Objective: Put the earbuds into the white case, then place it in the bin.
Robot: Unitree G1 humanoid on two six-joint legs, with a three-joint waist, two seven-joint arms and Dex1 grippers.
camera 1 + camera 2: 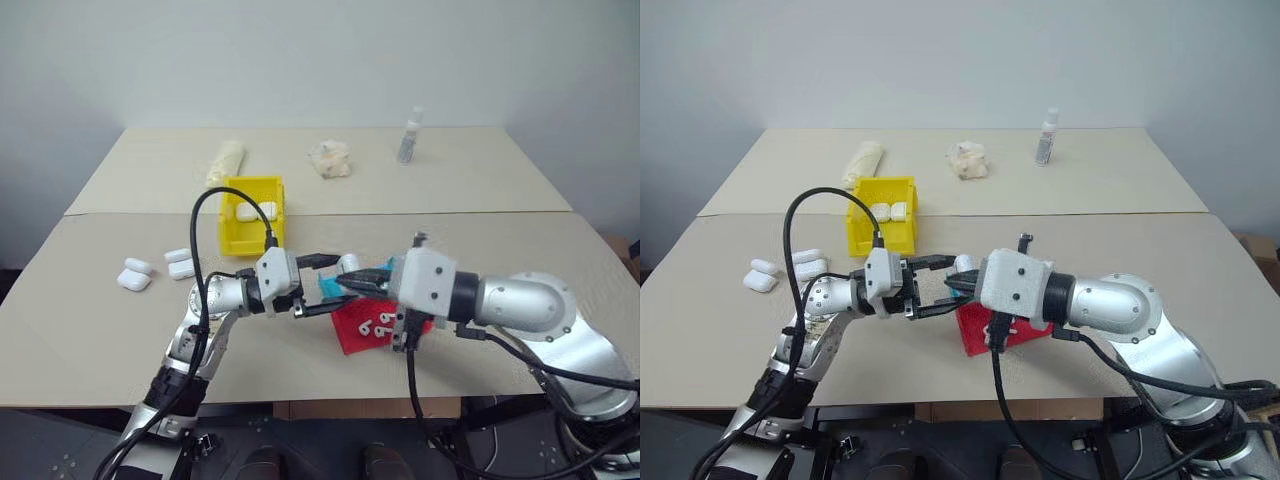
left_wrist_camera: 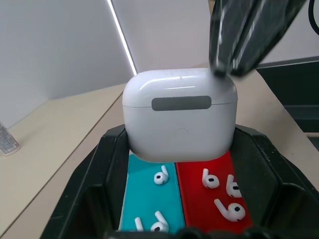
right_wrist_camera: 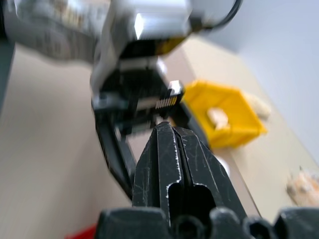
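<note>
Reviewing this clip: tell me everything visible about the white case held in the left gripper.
The white case is glossy plastic with rounded corners, its lid shut along a thin seam, a grey hinge strip and a faint round button facing the wrist camera. The left gripper clamps it between its black fingers, held above the teal and red trays. The shut right gripper meets its upper corner.

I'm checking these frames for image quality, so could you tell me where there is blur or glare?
Right wrist view: the left gripper and the bin are soft and smeared, while the right gripper's own shut fingers are sharp. Left wrist view: the white case is crisp, with bright glare streaks on its lid; the right gripper above it is blurred. Left eye view: even, soft light, no harsh shadows.
</note>
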